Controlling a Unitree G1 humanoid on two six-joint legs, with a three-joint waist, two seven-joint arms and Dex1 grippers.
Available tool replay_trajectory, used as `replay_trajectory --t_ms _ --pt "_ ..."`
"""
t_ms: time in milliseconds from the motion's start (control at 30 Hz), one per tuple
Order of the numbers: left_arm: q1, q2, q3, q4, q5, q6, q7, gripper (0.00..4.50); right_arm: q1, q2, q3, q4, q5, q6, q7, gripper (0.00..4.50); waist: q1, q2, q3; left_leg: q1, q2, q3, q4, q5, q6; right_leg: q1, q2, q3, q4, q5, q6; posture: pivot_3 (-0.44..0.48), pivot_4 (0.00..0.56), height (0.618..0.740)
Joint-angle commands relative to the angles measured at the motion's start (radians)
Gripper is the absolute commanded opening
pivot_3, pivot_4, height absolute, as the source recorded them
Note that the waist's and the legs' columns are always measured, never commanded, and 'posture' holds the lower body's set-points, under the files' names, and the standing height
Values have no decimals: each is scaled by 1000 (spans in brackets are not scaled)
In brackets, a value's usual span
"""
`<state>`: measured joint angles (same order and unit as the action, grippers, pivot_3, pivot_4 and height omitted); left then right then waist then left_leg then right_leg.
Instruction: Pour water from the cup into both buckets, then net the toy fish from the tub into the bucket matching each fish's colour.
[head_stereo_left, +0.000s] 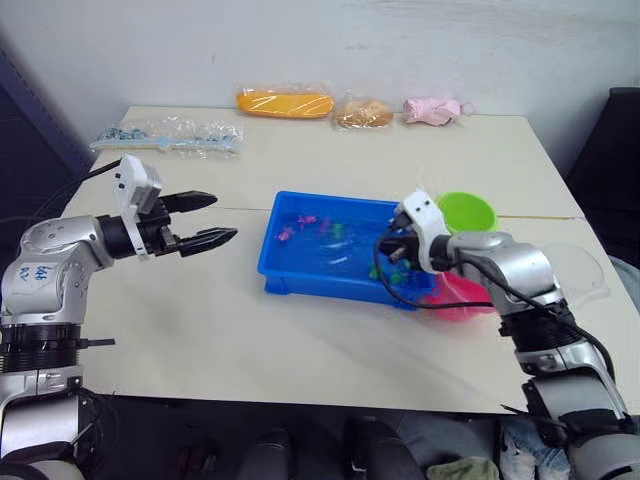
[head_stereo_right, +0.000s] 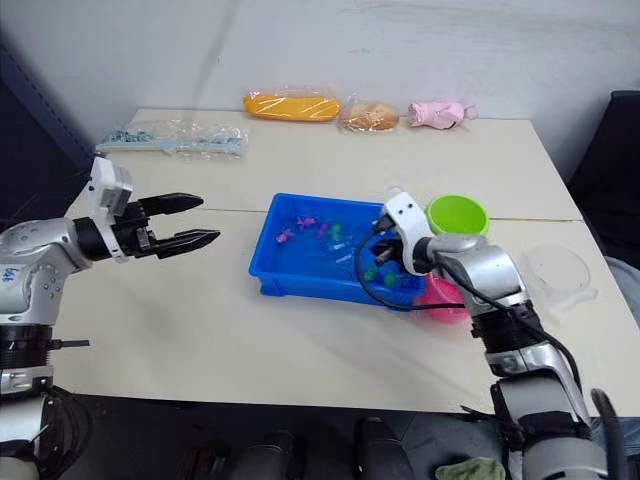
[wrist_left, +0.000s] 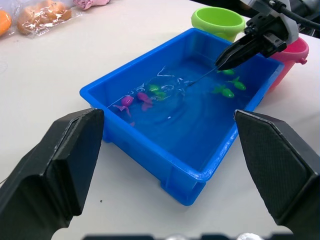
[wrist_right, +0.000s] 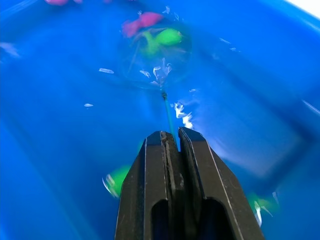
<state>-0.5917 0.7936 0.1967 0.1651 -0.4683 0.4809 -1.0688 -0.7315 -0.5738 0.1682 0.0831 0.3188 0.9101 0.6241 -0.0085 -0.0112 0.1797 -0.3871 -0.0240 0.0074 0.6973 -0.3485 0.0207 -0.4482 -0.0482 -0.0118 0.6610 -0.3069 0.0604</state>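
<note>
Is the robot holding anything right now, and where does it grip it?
The right gripper pinches the net by its thin handle's end; the left gripper is open, empty.

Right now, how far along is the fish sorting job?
Pouring: the clear cup stands set down beside the right arm; whether the buckets hold water can't be seen. In hand: the right gripper is shut on the net handle, hoop in the blue tub by a pink and a green fish. Left: fish remain in the tub; green bucket looks empty, pink bucket unclear. Left gripper open, idle.
</note>
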Motion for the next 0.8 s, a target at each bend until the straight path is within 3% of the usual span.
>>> replay_trajectory --t_ms 33,300,533,800 --pt "8 12 35 -45 -26 0 4 4483 13 -25 -77 -75 22 -25 24 0 -1 0 0 0 0 0 0 0 0 0 0 0 0 0 0 0 150 740" --pt "26 15 42 -63 -35 11 8 4483 74 -34 -179 -161 92 -128 123 0 -5 0 0 0 0 0 0 0 0 0 0 0 0 0 0 0 150 740" --pt "30 11 40 -70 -39 21 9 4483 99 -13 -118 -216 70 -189 151 0 -7 0 0 0 0 0 0 0 0 0 0 0 1 0 0 0 150 740" --pt "37 11 41 -78 -43 29 11 4483 139 -28 -70 -322 117 -15 162 0 -4 0 0 0 0 0 0 0 0 0 0 0 0 0 0 0 150 740"
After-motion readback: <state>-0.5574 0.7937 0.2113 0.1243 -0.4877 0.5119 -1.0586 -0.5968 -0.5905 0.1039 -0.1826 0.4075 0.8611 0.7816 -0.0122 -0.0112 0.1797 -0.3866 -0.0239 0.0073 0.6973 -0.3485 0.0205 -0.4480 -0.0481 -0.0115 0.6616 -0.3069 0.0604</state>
